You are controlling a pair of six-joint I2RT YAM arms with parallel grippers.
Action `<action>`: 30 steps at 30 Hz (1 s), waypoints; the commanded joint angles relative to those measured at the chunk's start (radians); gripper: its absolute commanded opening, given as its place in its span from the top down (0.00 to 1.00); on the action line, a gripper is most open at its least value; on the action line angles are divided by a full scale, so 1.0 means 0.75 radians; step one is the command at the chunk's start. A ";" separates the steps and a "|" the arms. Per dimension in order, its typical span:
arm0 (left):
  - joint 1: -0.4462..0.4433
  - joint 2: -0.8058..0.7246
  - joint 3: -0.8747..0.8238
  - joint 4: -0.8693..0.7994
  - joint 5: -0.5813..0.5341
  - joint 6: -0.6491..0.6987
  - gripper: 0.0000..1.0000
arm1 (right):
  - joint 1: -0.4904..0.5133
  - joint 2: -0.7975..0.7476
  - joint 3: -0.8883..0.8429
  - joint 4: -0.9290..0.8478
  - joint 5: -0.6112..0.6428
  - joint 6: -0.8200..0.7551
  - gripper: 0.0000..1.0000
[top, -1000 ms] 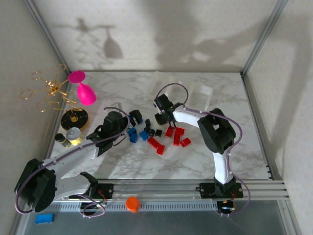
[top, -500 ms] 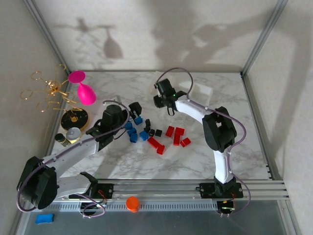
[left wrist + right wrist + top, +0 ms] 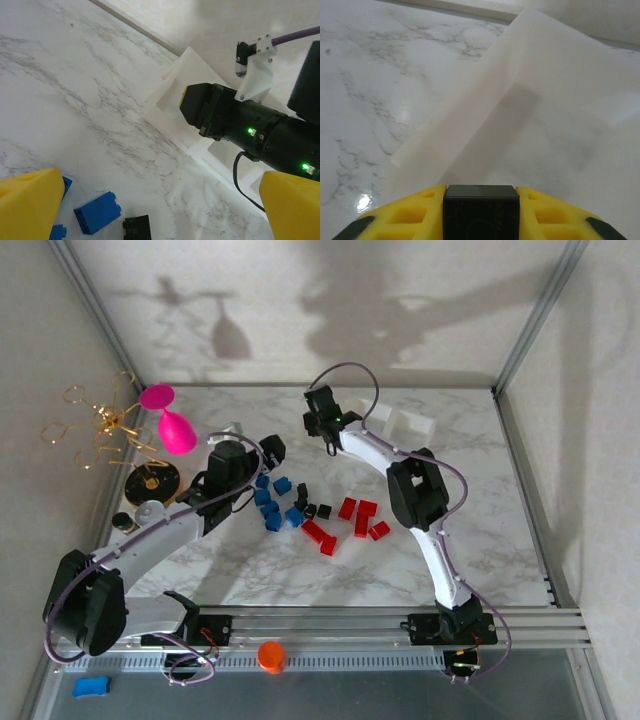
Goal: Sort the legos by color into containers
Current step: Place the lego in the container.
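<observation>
**Black brick carried to the tray's near corner**

The right hand (image 3: 480, 202) is clamped narrow on a small black plastic brick (image 3: 480, 212), squarish, matte and dark, held between the yellow fingertips. Just ahead of it lies the clear plastic tray (image 3: 545, 100), colourless and slightly milky, with a low wall running diagonally through the right wrist view. The tray sits at the far side of the white marble table (image 3: 200, 570), and in the left wrist view the right hand is seen above its end corner.

The rest of the legos lie loose at the middle of the table: blue bricks (image 3: 272, 502) to the left, two or three black bricks (image 3: 315, 508) beside them, and red bricks (image 3: 360, 518) to the right.

The left hand (image 3: 265, 450) is spread wide with nothing between its fingers, just beyond the blue bricks.

A second ago the right hand was low over the black bricks at the middle of the table; it has since swung away to the tray. The left hand has drawn back, uncovering more blue bricks. The red bricks have not moved.
</observation>
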 commanded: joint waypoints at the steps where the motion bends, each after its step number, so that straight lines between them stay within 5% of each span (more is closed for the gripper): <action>1: 0.016 0.013 0.039 -0.015 0.013 0.026 0.00 | -0.006 0.058 0.103 -0.048 0.045 0.000 0.80; 19: 0.022 -0.066 0.002 -0.051 -0.015 0.024 0.00 | 0.039 0.031 -0.048 -0.056 0.057 -0.034 0.78; 30: 0.022 -0.162 -0.042 -0.086 -0.055 0.016 0.00 | 0.094 -0.200 -0.380 0.030 0.017 0.026 0.75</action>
